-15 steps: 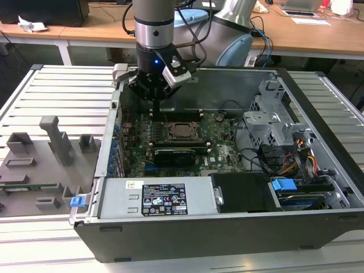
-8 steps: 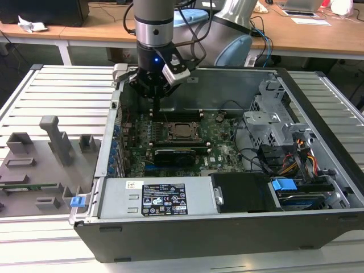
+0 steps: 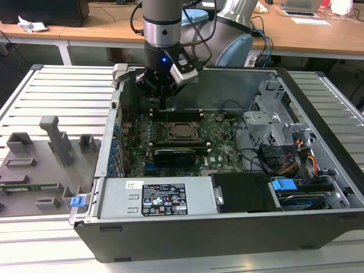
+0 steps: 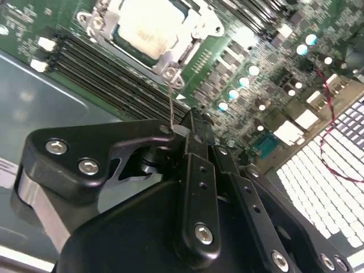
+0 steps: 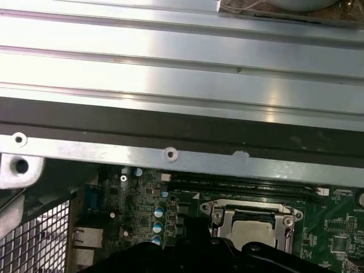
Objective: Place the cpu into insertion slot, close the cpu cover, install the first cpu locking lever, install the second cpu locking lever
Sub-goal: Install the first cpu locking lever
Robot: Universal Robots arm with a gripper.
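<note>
— What sits closest to the lens?

— My own gripper point(image 4: 185, 122). Its black fingers are drawn almost together, beside the thin wire locking lever point(image 4: 170, 99) that rises from a corner of the socket.

— And the cpu?

— The cpu point(image 4: 145, 28) sits in the insertion slot point(image 3: 169, 132), and the cpu cover point(image 4: 190, 45) lies down around it. So I judge placing and closing done and a lever beside my fingers. Which of the two levers it is, I cannot tell.

— What does that move call for?

— A firm pinch on a slippery wire, I'd say, and a steady swing down under its catch.

— Anything in the way?

— The memory slots point(image 4: 91, 71) run just beside the socket, and the case wall point(image 5: 114, 151) is near. The long black card point(image 3: 176, 153) lies on the socket's other side. The cables point(image 3: 267, 162) are well apart.
</note>
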